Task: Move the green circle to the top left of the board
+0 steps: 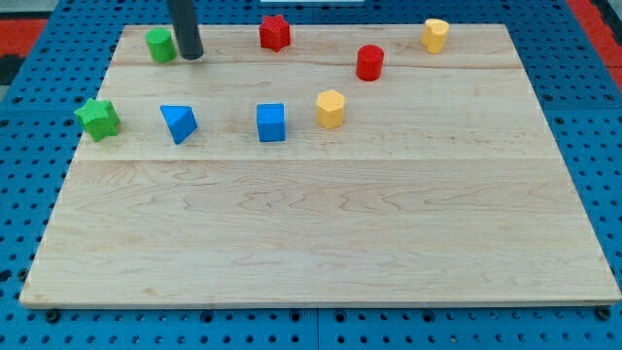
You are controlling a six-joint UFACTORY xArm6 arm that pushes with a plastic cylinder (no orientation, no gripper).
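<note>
The green circle (160,45) is a short green cylinder standing near the board's top left corner. My tip (190,55) is the lower end of the dark rod that comes down from the view's top. It stands right next to the green circle, on its right side, touching or nearly touching it.
On the wooden board (321,233): a green star (98,119) at the left edge, a blue triangle (179,122), a blue cube (271,122), a yellow hexagon (330,108), a red star (275,32), a red cylinder (369,62) and a yellow heart (435,35).
</note>
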